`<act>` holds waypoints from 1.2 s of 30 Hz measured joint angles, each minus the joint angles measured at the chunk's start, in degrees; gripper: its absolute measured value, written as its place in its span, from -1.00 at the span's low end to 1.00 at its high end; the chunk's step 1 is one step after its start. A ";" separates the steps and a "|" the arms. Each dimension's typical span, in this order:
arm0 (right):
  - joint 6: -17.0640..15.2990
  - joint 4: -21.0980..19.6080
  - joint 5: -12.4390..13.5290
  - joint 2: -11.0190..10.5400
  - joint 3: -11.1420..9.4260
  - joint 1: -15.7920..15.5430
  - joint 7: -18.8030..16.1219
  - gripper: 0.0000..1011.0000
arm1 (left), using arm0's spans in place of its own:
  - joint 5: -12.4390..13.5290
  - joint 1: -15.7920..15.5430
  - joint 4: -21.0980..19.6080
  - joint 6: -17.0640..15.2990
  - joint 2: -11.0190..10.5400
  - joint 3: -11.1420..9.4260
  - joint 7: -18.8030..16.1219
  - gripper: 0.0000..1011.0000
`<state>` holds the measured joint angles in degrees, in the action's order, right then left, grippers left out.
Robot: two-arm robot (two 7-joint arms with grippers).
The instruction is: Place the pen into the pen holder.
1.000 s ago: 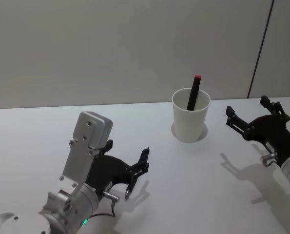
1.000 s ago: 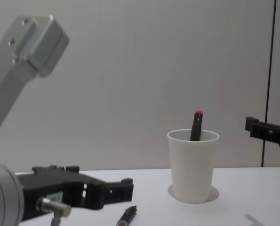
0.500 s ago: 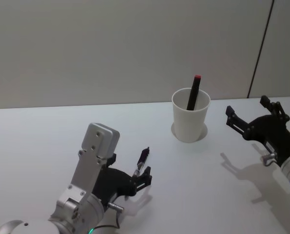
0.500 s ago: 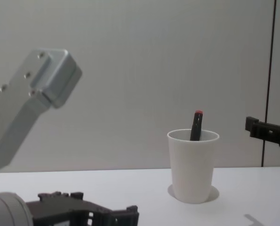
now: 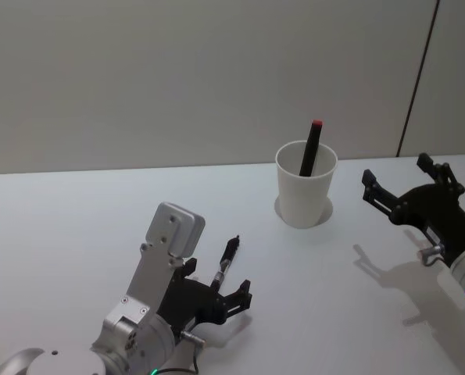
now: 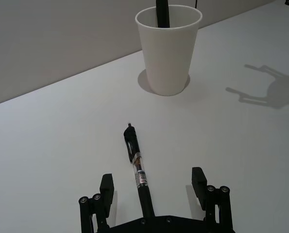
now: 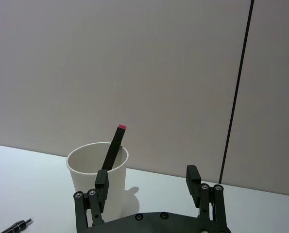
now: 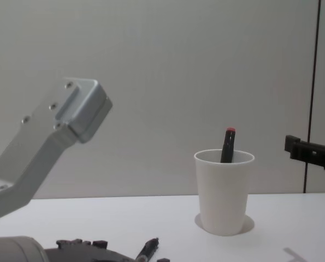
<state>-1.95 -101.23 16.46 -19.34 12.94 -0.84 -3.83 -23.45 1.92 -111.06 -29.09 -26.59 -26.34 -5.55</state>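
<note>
White surface (image 5: 76, 219) carries the pen (image 6: 136, 162), lying flat and well short of the paper cup (image 5: 305, 187). Your left end effector (image 6: 152, 178) sits low with its jaws spread wide, one on either side of the pen's near half, gripping nothing. Close off-centre and the slim barrel may roll or pivot out. A tail-end grip could let it droop and catch the rim or the red-capped marker (image 5: 310, 148) inside, tipping the light cup. Your right end effector (image 5: 397, 170) hovers open beside the cup.
</note>
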 joint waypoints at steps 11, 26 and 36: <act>0.00 0.00 0.00 0.00 0.00 0.00 0.00 0.98 | 0.74 -0.88 1.17 -2.64 1.21 0.14 0.85 0.98; 0.00 0.00 0.00 0.00 0.00 0.00 0.00 0.98 | 1.84 -1.95 2.47 -5.16 2.72 0.41 1.60 0.98; 0.00 0.00 0.00 0.00 0.00 0.00 0.00 0.98 | 2.51 -2.32 2.97 -6.30 3.47 0.47 2.08 0.98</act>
<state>-1.95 -101.23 16.46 -19.33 12.94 -0.84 -3.82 -20.95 -0.40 -108.09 -35.40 -23.12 -25.88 -3.47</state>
